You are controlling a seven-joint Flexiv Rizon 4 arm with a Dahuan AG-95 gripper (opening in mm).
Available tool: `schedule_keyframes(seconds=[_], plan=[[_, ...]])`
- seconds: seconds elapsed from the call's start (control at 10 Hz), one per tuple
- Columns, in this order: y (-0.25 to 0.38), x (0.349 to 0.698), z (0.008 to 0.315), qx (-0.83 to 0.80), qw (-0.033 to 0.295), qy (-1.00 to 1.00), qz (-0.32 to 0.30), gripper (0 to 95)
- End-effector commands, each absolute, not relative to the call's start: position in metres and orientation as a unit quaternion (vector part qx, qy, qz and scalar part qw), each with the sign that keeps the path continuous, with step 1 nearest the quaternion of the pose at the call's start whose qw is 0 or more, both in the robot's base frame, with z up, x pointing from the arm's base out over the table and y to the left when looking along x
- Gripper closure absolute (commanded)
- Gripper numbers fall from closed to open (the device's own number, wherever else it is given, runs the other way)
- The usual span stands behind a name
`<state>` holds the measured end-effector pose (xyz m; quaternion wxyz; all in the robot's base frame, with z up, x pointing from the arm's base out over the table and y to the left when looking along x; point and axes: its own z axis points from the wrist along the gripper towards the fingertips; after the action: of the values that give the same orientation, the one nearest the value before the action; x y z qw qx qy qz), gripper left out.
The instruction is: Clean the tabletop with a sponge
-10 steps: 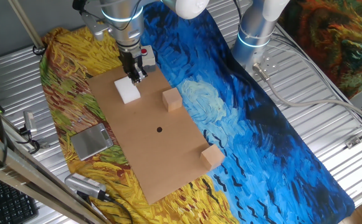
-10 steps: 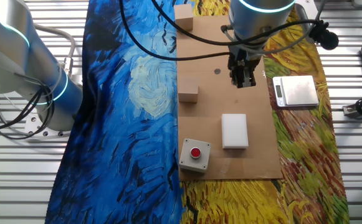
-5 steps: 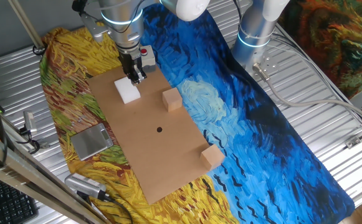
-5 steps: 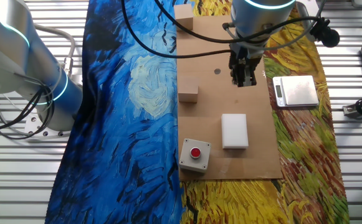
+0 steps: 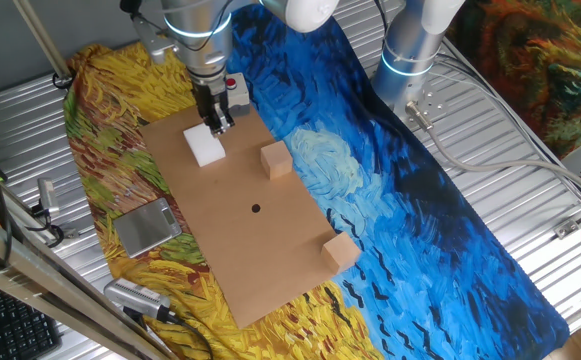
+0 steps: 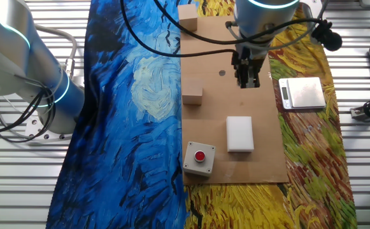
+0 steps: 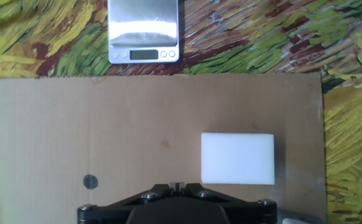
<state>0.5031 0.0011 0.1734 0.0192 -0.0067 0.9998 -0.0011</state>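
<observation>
The sponge (image 7: 237, 158) lies flat on the tabletop (image 5: 260, 250), untouched, and the pincer (image 6: 248, 79) hangs above the board, offset from the sponge toward the dark spot (image 7: 90, 182). Its fingers are closed, as the hand view shows; nothing appears to be held. A descent from this position would be judged likely to miss the foam or catch only its edge, so the soft block could be pushed across the matte board rather than gripped. A low sideways correction could also carry the sponge toward the red button box (image 6: 199, 158) just beside it. The 2 wooden cubes (image 5: 277, 159) on the board would be knocked if a wiping stroke were run wide. The tabletop rests loose on a blue-and-yellow cloth (image 5: 420, 200) over the ribbed metal worktop (image 5: 530, 170), so it might shift under pressure. A small scale (image 7: 143, 31) sits off the board's edge, and a second arm (image 6: 25, 70) stands well apart.
</observation>
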Motion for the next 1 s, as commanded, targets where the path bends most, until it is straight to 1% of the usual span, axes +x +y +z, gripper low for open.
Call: schedule_keyframes(seconds=[0.1,0.5,0.8,1.0], plan=[[0.0008,0.5052,0.1749,-0.005,0.018,1.000,0.001,95.0],[0.0023,0.5088,0.1777,-0.013,0.017,1.000,0.002,95.0],[0.0020,0.5091,0.1769,-0.013,0.009,1.000,0.003,95.0],[0.0016,0.5087,0.1761,-0.025,0.011,1.000,0.000,95.0]])
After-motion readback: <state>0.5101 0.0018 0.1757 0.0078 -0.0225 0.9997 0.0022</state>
